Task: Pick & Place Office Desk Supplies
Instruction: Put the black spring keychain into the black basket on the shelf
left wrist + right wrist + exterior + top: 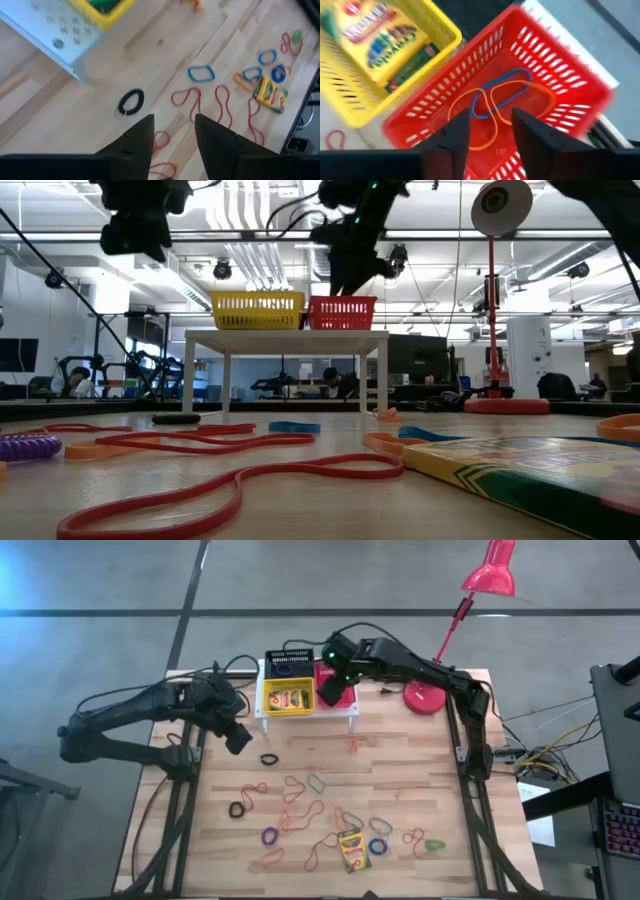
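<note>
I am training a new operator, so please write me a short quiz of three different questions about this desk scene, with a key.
1. True or false: the red basket already holds rubber bands.
2. Which item lies in the yellow basket? A) crayon box B) stapler C) scissors
3. Fill in: the right end effector hangs over the ____ basket, while the left end effector hangs over the wooden table near a black rubber band.

Key
1. True: an orange band and a blue band lie in it.
2. A: a crayon box lies inside.
3. red
</note>
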